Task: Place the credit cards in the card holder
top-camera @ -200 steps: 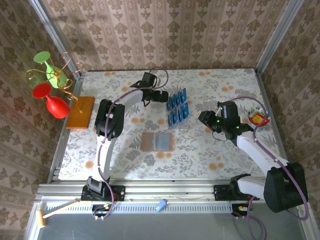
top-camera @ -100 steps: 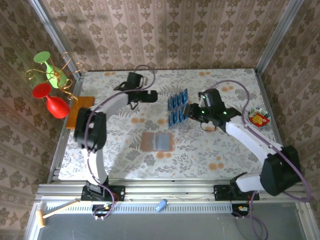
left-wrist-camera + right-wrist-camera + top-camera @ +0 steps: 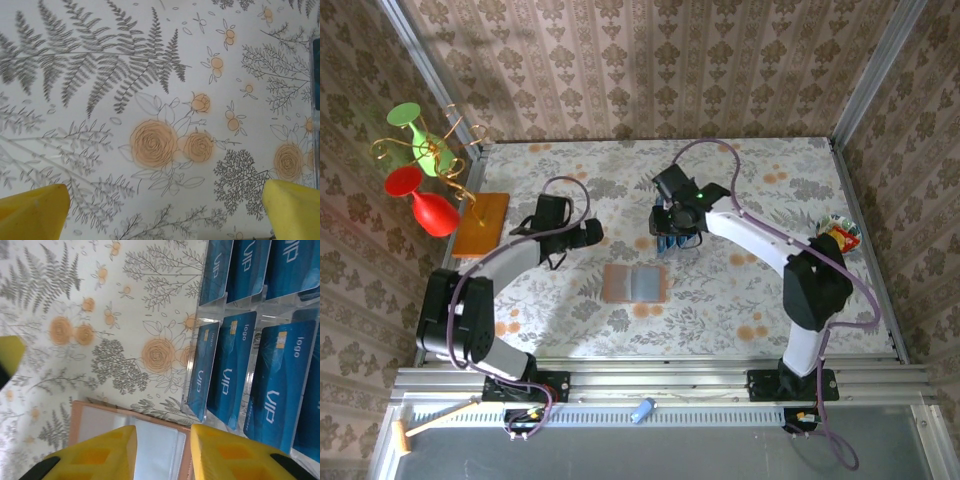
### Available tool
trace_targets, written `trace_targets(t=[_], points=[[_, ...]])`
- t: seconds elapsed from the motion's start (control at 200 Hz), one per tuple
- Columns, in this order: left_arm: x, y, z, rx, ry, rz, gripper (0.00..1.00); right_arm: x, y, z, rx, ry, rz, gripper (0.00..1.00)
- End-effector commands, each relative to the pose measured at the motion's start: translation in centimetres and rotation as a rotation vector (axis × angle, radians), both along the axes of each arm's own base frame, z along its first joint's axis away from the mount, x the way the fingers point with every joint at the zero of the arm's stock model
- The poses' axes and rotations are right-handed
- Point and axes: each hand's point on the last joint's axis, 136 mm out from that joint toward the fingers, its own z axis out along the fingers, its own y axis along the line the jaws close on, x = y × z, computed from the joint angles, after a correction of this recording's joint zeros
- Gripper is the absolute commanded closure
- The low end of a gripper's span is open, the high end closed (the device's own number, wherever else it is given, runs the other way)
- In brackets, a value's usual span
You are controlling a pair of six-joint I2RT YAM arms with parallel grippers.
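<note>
Several blue credit cards (image 3: 280, 375) stand in rows in a clear plastic stand (image 3: 210, 315), upper right in the right wrist view. From above they show as a blue patch (image 3: 666, 244) partly under my right gripper (image 3: 677, 228). The card holder (image 3: 634, 283) lies open and flat just in front of them, its grey pockets (image 3: 152, 440) up. My right gripper (image 3: 162, 452) hovers over the left part of the card stand, open by a moderate gap, nothing between its yellow fingers (image 3: 95, 460). My left gripper (image 3: 588, 233) is left of the holder, wide open over bare cloth (image 3: 162, 215).
An orange-brown board (image 3: 481, 223) lies at the table's left edge, beside a wire stand with red and green glasses (image 3: 420, 175). A small bowl of coloured pieces (image 3: 838, 235) sits at the right edge. The flowered cloth (image 3: 740, 290) covers the table.
My right arm has swung left from the table's right side to above the cards, its jaws narrowing a little. My left arm has pulled back from the cards toward the left and near side.
</note>
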Motion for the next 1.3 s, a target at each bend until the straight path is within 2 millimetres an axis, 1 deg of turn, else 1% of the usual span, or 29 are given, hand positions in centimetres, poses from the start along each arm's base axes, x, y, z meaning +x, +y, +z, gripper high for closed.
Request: trace_targets(t=[0.0, 0.13, 0.24, 0.34, 0.51, 0.605, 0.855, 1.08, 1.295], points=[[0.3, 1.1, 1.3, -0.034, -0.065, 0.079, 0.0, -0.3, -1.5, -1.5, -0.154, 0.035, -0.009, 0.67], [-0.6, 1.8, 0.6, -0.024, -0.059, 0.098, 0.0, -0.1, -1.4, -2.8, -0.233, 0.05, -0.005, 0.68], [-1.0, 2.2, 0.1, -0.029, -0.053, 0.114, 0.0, 0.2, -1.5, -3.5, -0.306, 0.05, -0.005, 0.69], [-1.1, 2.3, -0.3, -0.035, -0.052, 0.121, 0.0, 0.5, -1.3, -4.1, -0.329, 0.06, -0.001, 0.69], [-1.1, 2.2, -0.5, -0.038, -0.049, 0.117, 0.0, 0.8, -1.7, -5.1, -0.387, 0.068, -0.007, 0.68], [-1.1, 2.1, -0.6, -0.042, -0.05, 0.115, 0.0, 1.0, -1.7, -5.4, -0.405, 0.073, -0.006, 0.68], [-1.1, 2.1, -0.7, -0.039, -0.051, 0.112, 0.0, 1.1, -1.5, -6.8, -0.432, 0.106, 0.014, 0.68], [-0.9, 2.0, -0.6, -0.044, -0.056, 0.108, 0.0, 1.0, -2.5, -7.1, -0.465, 0.11, 0.026, 0.68], [-0.8, 1.9, -0.6, -0.044, -0.058, 0.106, 0.0, 0.8, -4.1, -6.9, -0.478, 0.11, 0.026, 0.68]])
